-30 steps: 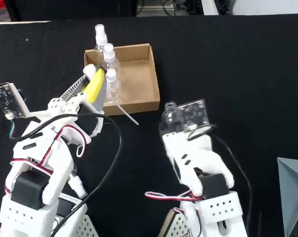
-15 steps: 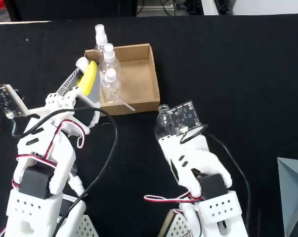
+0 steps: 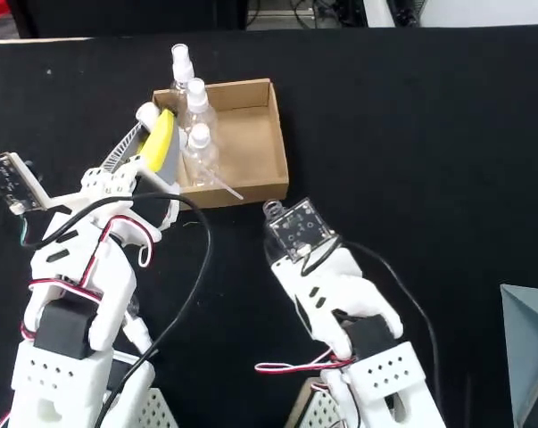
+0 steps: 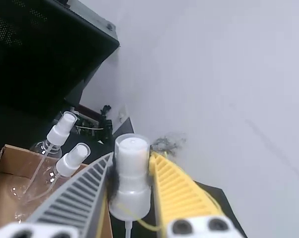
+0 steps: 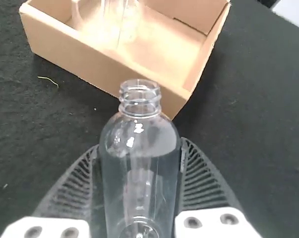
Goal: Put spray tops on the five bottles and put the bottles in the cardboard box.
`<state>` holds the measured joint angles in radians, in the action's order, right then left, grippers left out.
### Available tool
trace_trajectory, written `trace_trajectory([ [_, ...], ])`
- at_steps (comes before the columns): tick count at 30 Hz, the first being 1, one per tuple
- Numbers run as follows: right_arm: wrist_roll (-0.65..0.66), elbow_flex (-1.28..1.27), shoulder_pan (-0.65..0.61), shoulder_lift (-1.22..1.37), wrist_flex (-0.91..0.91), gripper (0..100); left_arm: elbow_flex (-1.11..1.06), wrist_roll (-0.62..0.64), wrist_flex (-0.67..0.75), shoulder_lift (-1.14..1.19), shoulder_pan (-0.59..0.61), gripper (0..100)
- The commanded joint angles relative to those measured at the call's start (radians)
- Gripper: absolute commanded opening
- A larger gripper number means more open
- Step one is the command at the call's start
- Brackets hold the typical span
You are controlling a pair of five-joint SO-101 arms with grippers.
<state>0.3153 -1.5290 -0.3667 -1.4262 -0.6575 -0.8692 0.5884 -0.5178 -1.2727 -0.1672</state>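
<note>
My left gripper point(image 4: 132, 191) is shut on a white spray top point(image 4: 131, 174), its dip tube point(image 3: 217, 184) slanting down over the box's front wall. In the high view that gripper point(image 3: 153, 143) hovers by the left wall of the cardboard box point(image 3: 267, 152). Three capped bottles point(image 3: 197, 134) stand along the box's left side; two of their spray heads point(image 4: 72, 158) show in the left wrist view. My right gripper point(image 5: 139, 163) is shut on an open clear bottle point(image 5: 138, 171), its neck point(image 3: 274, 210) just in front of the cardboard box point(image 5: 139, 74).
A grey object point(image 3: 529, 343) sits at the table's right front edge. The black table point(image 3: 411, 125) lies bare to the right of the box. Cables loop between the two arm bases.
My right gripper has carried the open bottle leftward and toward the box's front wall. My left gripper shifted the spray top slightly left a second ago, then held still.
</note>
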Motion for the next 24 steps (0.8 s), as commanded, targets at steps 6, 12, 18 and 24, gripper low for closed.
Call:
trace_trajectory([
  [6, 0.015, 0.01, -0.015, -0.025, 0.04, 5.0, 0.015, 0.009, 0.025, -0.017, -0.002, 3],
  [12, 0.029, 0.01, -0.043, -0.025, 0.04, 5.0, -0.022, 0.009, 0.063, -0.011, -0.004, 3],
  [18, 0.098, 0.005, -0.078, -0.025, 0.04, 5.0, -0.053, 0.009, 0.095, -0.015, -0.005, 3],
  [24, 0.098, 0.005, -0.08, -0.025, 0.04, 5.0, -0.081, 0.002, 0.095, -0.015, -0.091, 3],
])
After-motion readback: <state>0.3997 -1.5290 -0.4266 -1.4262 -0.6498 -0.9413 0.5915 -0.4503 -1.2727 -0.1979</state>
